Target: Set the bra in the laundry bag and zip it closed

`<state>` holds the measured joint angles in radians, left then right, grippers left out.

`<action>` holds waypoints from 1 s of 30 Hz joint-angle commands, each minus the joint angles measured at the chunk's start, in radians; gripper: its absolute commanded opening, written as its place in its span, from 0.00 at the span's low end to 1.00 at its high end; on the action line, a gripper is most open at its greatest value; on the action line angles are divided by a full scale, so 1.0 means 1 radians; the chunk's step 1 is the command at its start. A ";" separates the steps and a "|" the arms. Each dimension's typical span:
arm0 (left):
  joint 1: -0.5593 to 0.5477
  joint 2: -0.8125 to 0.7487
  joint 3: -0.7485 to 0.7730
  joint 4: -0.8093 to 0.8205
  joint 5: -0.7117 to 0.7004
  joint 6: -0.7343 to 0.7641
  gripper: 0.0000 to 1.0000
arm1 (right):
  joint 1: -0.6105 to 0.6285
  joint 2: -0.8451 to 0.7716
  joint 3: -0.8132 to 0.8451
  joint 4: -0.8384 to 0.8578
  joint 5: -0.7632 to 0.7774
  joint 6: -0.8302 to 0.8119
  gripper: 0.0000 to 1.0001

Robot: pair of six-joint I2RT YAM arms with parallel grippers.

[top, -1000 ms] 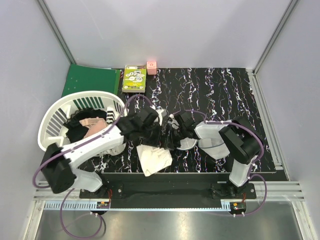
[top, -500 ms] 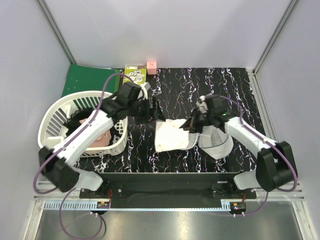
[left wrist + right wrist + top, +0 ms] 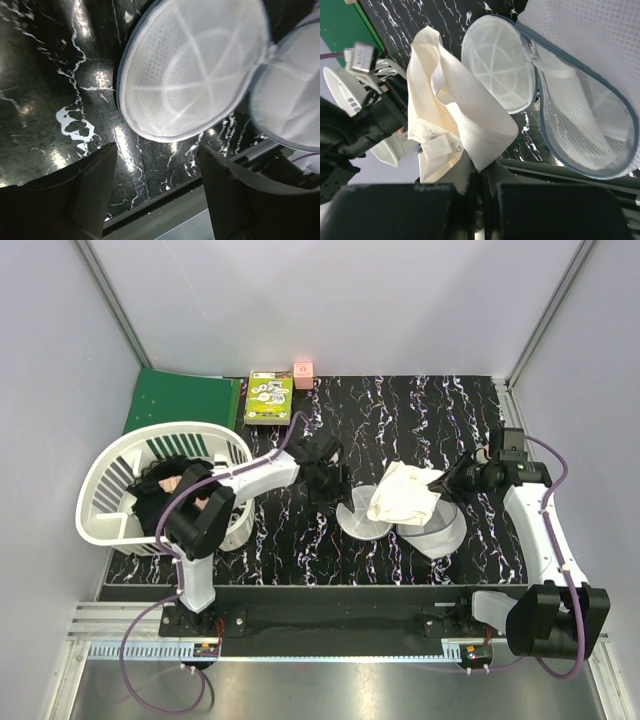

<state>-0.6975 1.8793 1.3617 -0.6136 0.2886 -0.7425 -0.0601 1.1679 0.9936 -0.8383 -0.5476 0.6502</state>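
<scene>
The bra (image 3: 405,495) is a cream-white garment with a strap and a hook clasp. It hangs from my right gripper (image 3: 447,480), which is shut on one corner of it (image 3: 482,170). The bra (image 3: 450,105) drapes over the laundry bag (image 3: 435,532), a white mesh pouch lying unzipped with its two round halves spread side by side. One half (image 3: 195,70) sits just ahead of my left gripper (image 3: 156,152), whose jaws stand open and empty. That gripper (image 3: 325,478) hovers over the table left of the bag. The bag's grey rim (image 3: 540,95) shows in the right wrist view.
A white slatted basket (image 3: 110,490) with dark and pink garments stands at the left. A green folder (image 3: 180,400), a green box (image 3: 270,397) and a small pink cube (image 3: 303,373) lie at the back. The table's front edge (image 3: 165,195) is close under the left gripper.
The cream garment, earlier lying on the table near both grippers, now hangs from the right one alone, carried rightward over the bag. The left gripper has dropped toward the table.
</scene>
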 commanded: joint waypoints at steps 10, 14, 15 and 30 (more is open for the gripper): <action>-0.034 0.188 0.103 0.032 -0.134 0.005 0.57 | -0.012 -0.011 0.111 -0.131 0.072 -0.107 0.00; -0.028 0.222 0.134 0.022 -0.149 0.038 0.14 | -0.012 0.012 0.128 -0.143 0.093 -0.141 0.00; -0.025 0.215 0.137 0.014 -0.161 0.051 0.04 | -0.012 0.018 0.134 -0.150 0.113 -0.149 0.00; -0.033 -0.287 0.102 -0.219 -0.169 0.164 0.00 | 0.054 0.206 0.249 -0.145 0.153 -0.215 0.00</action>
<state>-0.7200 1.6997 1.4788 -0.7925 0.0776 -0.5999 -0.0360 1.3392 1.1751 -0.9932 -0.4129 0.4549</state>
